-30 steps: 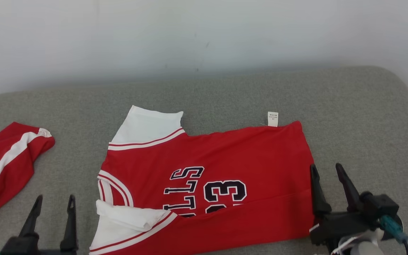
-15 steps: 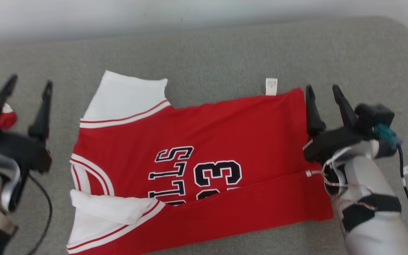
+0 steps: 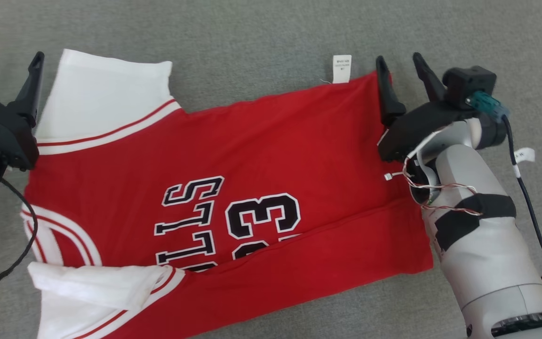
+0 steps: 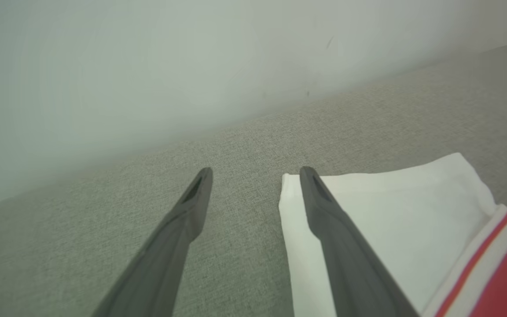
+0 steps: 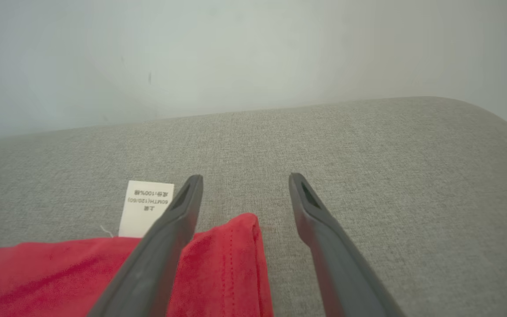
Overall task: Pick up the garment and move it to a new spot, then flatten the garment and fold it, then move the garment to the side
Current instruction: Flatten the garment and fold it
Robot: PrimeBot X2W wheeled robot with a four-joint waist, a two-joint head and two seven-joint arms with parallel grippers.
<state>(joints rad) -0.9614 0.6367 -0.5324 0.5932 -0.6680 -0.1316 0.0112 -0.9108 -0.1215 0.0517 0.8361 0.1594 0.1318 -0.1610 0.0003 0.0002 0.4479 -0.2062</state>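
Red jersey [image 3: 261, 155] lies flat, near edge folded over, mid grey padded surface [image 3: 252, 37]. Left claw [image 3: 14, 49], released, sits at its 10 o'clock beside the white sleeve [image 3: 106, 94]. Right claw [image 3: 398, 56], released, straddles the hem corner at 2 o'clock.

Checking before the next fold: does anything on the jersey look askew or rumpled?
The near white sleeve is bunched and doubled over on the red jersey; the far sleeve lies flat. A care label pokes out past its far edge.
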